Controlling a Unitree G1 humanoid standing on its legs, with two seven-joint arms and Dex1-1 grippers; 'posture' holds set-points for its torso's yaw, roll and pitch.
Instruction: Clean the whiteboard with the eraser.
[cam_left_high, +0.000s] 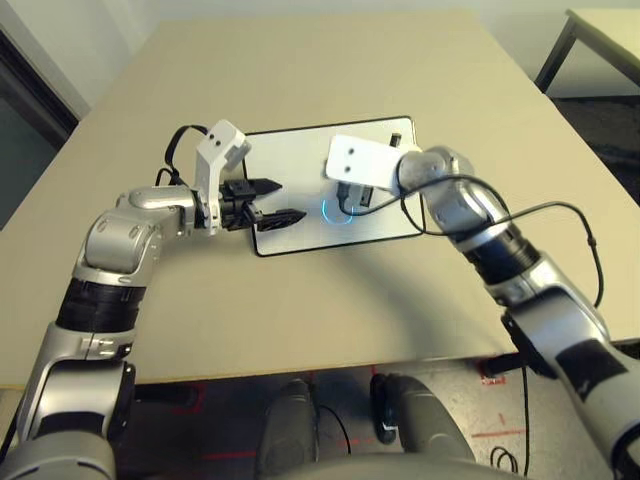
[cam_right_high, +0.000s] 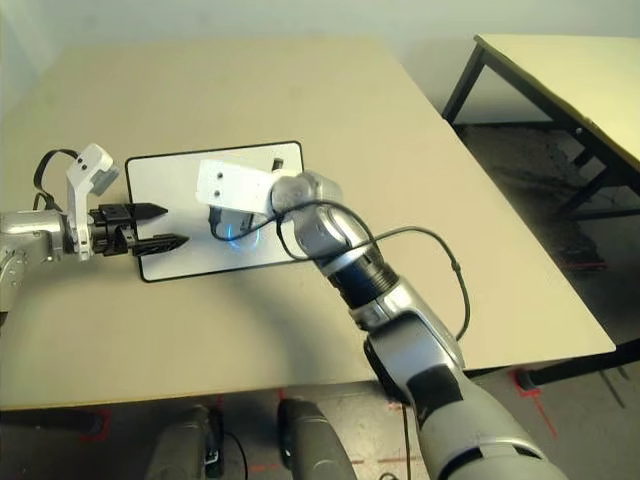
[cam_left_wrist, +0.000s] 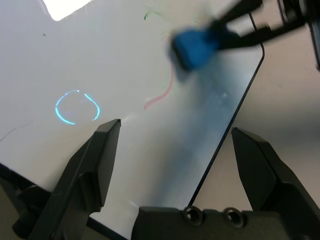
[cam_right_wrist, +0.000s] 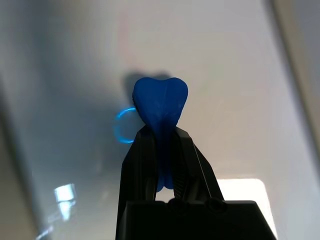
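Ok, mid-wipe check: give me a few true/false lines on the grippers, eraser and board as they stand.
1. The right gripper is shut on the blue eraser. True.
2. The left gripper holds the eraser. False: its fingers stand open with nothing between them, at the whiteboard's edge.
3. A red pen stroke is on the whiteboard. True.
4. The whiteboard stands upright on an easel. False: it lies flat on the table.
5. The eraser lies loose on the table. False: it is pinched over the whiteboard.

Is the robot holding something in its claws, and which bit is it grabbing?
The right claw pinches the blue eraser by its rear end, so the front end sticks out over the whiteboard. The left claw is open, holding nothing.
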